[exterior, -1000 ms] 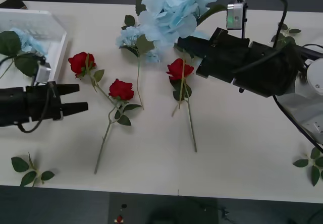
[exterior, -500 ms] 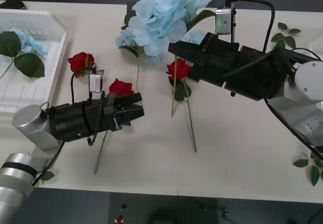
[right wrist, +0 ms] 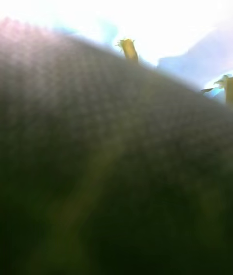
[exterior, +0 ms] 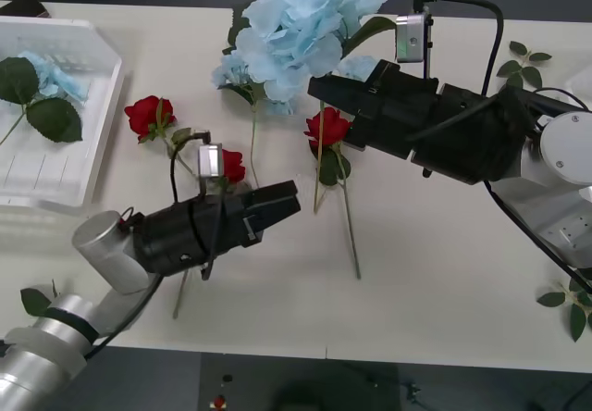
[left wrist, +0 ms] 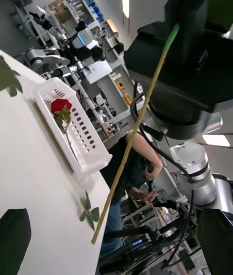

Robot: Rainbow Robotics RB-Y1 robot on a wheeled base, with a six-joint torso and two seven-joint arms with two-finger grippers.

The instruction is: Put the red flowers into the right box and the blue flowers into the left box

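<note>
Left end effector [exterior: 294, 204] covers most of one red rose [exterior: 232, 165]; right wrist view blurred, close dark surface.

Big blue flowers [exterior: 305, 18] aloft; three red flowers [exterior: 328, 126] flat on table.

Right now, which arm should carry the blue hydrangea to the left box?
Left: the left gripper, open, sits beside the stem hanging below the right gripper, which holds the blue hydrangea; the left box lies on that side.

Dark blurred surface, stem tips [right wrist: 128, 49] beyond
</note>
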